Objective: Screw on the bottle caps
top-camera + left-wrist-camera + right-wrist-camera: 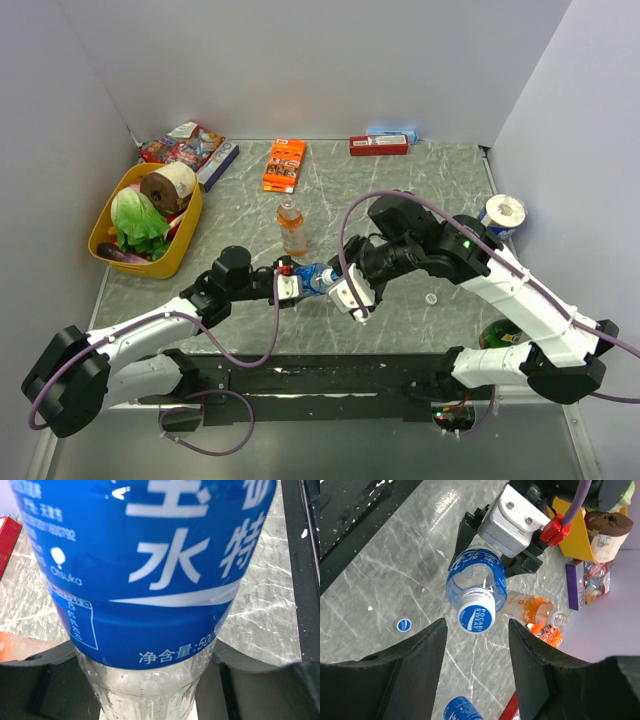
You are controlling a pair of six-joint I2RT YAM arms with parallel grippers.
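Item: short clear plastic bottle with a blue label (318, 277), held on its side above the grey marbled desk (400, 190), near the middle of the desk's near half. The lower body of the bottle is clamped between the fingers of the left gripper (297, 284); in the left wrist view the blue label fills the frame and the clear base is seen wedged between the black fingers. A round blue-and-white screw cap (476, 611) is seated on the neck, which is pointed towards the right gripper (477, 632). The fingers of the right gripper are spread apart, one on either side of the cap, with a gap visible on both sides and no contact made. A loose blue-and-white cap (403, 624) is lying flat on the desk, well apart from both grippers. A taller clear bottle of orange liquid (292, 228) is lying on its side just beyond the held bottle, and its neck appears bare. A second blue-labelled bottle (462, 709) is partly seen at the lower edge of the right wrist view.
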